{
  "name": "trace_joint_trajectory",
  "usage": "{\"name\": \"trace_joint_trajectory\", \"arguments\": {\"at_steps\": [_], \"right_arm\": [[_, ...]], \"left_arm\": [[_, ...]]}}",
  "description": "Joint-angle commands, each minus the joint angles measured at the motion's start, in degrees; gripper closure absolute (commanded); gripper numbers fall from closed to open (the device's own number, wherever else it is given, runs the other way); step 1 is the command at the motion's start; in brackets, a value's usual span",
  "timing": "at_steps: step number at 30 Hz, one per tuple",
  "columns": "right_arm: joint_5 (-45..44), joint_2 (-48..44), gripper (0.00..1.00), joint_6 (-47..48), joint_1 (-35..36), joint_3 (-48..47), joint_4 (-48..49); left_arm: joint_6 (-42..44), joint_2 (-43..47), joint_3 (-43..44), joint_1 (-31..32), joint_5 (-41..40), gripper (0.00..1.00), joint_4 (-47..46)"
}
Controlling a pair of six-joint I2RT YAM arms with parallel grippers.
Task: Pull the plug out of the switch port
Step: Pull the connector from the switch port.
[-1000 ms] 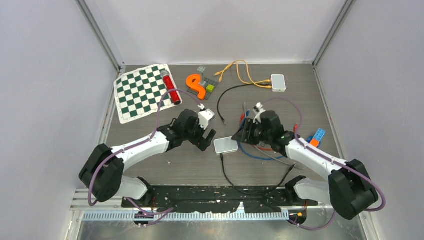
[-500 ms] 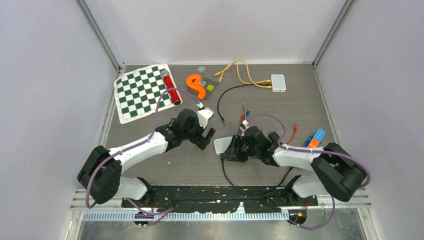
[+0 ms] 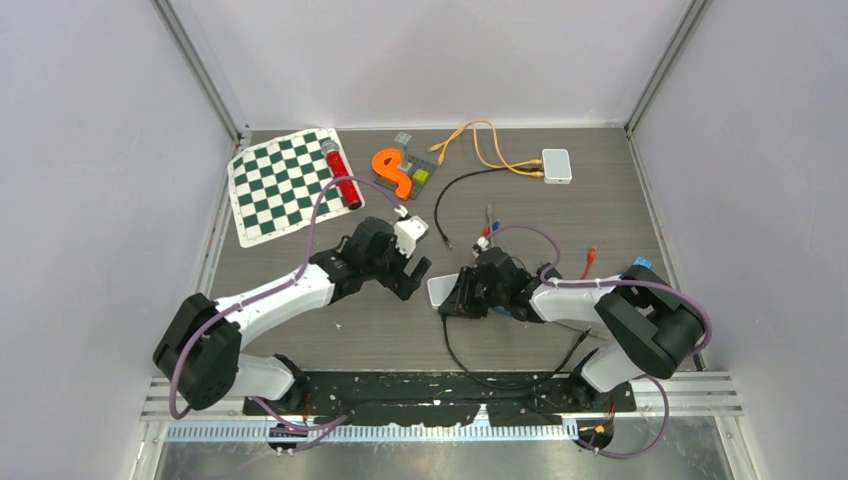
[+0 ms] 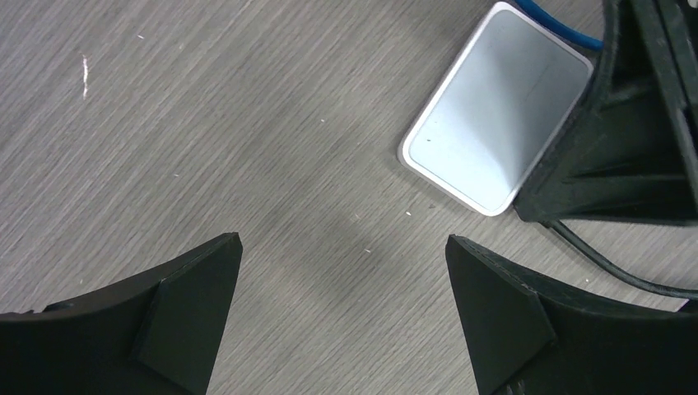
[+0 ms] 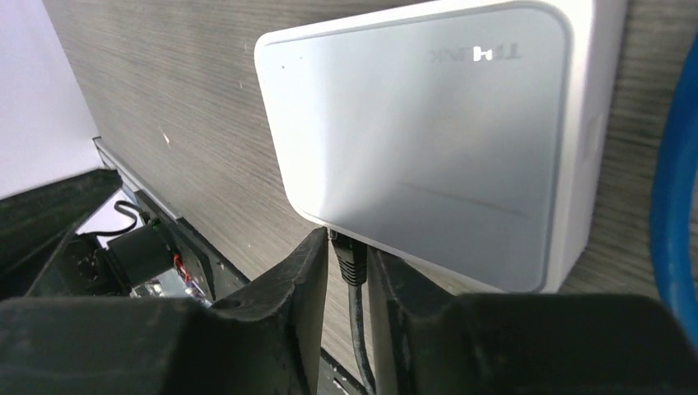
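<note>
The white switch (image 3: 447, 291) (image 4: 494, 123) (image 5: 428, 140) lies flat on the table between the two arms. A black plug (image 5: 350, 259) sits in the port on its near edge, and its black cable (image 3: 470, 368) loops toward the arm bases. My right gripper (image 3: 462, 300) (image 5: 346, 247) is low at that edge. Its fingers stand on either side of the plug, close to it, with a thin gap still showing on one side. My left gripper (image 3: 412, 279) (image 4: 344, 247) hovers wide open just left of the switch, holding nothing.
A checkered mat (image 3: 285, 185) with a red cylinder (image 3: 342, 175) lies at the back left. An orange S-shaped piece (image 3: 393, 172) is near it. A second white box (image 3: 556, 165) with orange cables (image 3: 480, 140) sits at the back. Blue and orange bricks (image 3: 633, 272) lie at the right.
My right arm has swung down and left to the switch's near edge, and its jaws have narrowed around the plug. The left arm has barely moved.
</note>
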State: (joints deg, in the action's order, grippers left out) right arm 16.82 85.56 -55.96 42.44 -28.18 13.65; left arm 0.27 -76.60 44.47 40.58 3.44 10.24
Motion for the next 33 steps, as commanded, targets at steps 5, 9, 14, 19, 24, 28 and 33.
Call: {"name": "trace_joint_trajectory", "arguments": {"at_steps": [5, 9, 14, 19, 24, 28, 33], "right_arm": [[-3.10, -0.75, 0.79, 6.21, 0.21, -3.13, -6.08], [-0.30, -0.75, 0.84, 12.51, 0.09, -4.70, -8.66], [4.73, 0.55, 0.86, 18.72, -0.39, -5.04, -9.21], [7.64, 2.00, 0.85, 22.62, -1.33, -4.05, -9.24], [10.33, 2.61, 0.84, 22.54, -2.73, -2.48, -6.62], [11.68, 2.93, 0.81, 22.52, -3.48, -2.49, -5.72], [13.82, 3.31, 0.79, 22.01, -4.09, -2.97, -4.82]], "left_arm": [[5.05, -2.40, 3.81, -0.22, 10.34, 0.00, 1.25], [6.25, -5.86, 6.33, 0.04, 15.10, 0.01, 2.08], [9.78, -10.36, 9.50, 2.59, 15.79, 0.00, 5.25], [10.29, -13.09, 9.89, 3.91, 15.94, 0.00, 6.64], [8.12, -13.41, 7.92, 4.93, 15.46, 0.01, 4.95], [5.72, -14.34, 6.65, 5.21, 14.46, 0.00, 2.68], [2.87, -15.87, 5.03, 5.83, 12.82, 0.00, -1.89]]}}
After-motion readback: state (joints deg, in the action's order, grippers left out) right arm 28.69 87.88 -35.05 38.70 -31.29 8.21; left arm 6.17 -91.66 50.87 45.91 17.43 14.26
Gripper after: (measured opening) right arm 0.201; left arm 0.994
